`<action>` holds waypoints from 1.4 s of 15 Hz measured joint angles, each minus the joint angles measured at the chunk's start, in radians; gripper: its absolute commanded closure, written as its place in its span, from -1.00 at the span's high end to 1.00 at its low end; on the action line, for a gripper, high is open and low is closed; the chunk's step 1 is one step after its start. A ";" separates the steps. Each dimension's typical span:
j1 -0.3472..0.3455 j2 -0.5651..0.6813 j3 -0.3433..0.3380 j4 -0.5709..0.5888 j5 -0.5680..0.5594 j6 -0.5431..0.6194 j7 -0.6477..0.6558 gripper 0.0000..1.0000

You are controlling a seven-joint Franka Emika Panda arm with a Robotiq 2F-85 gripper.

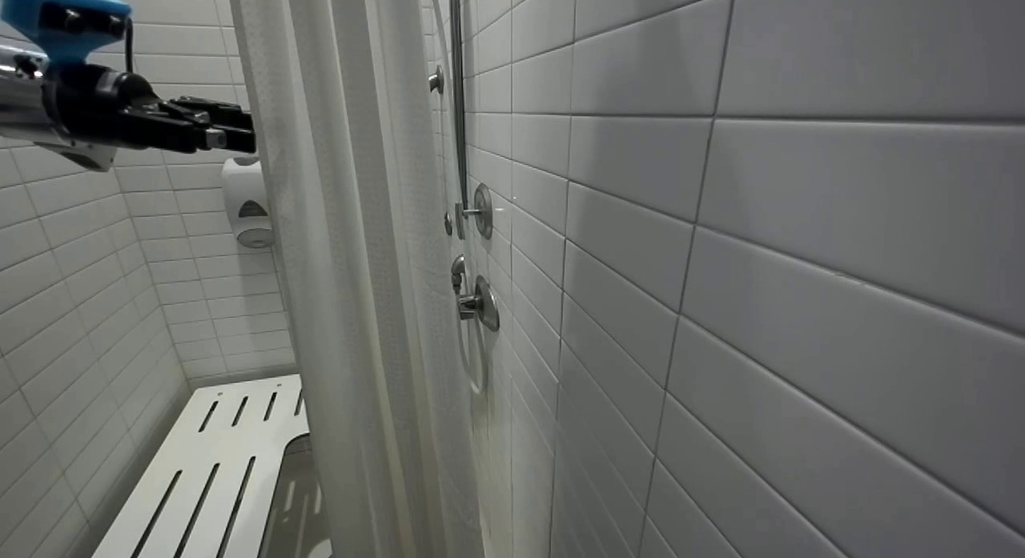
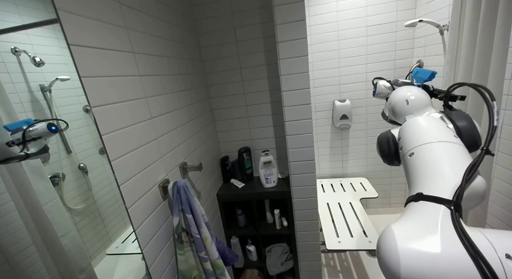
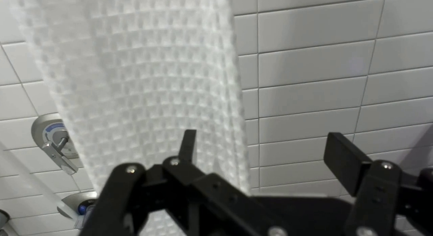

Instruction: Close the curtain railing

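the tall white-grey shower curtain of thin, waffle-textured fabric (image 1: 344, 262) hangs in long vertical folds beside a wall of glossy white tiles (image 1: 801, 222), and in an exterior view it partly covers a white slatted bench (image 1: 232, 446). the black two-fingered gripper (image 3: 264, 141) points sideways at the curtain's edge with its fingers spread well apart; in the wrist view that edge shows between them, though whether it touches either finger cannot be told. there, a round silver shower valve with a lever (image 3: 55, 139) is partly hidden by the curtain.
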 measured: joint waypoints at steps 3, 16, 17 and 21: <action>0.000 0.000 0.000 0.001 0.000 -0.002 0.000 0.13; 0.000 0.000 0.000 0.021 0.001 0.000 0.000 -0.99; 0.000 0.000 0.000 0.022 0.001 0.001 0.000 -0.99; 0.001 0.000 0.004 0.026 0.001 0.033 -0.007 -0.99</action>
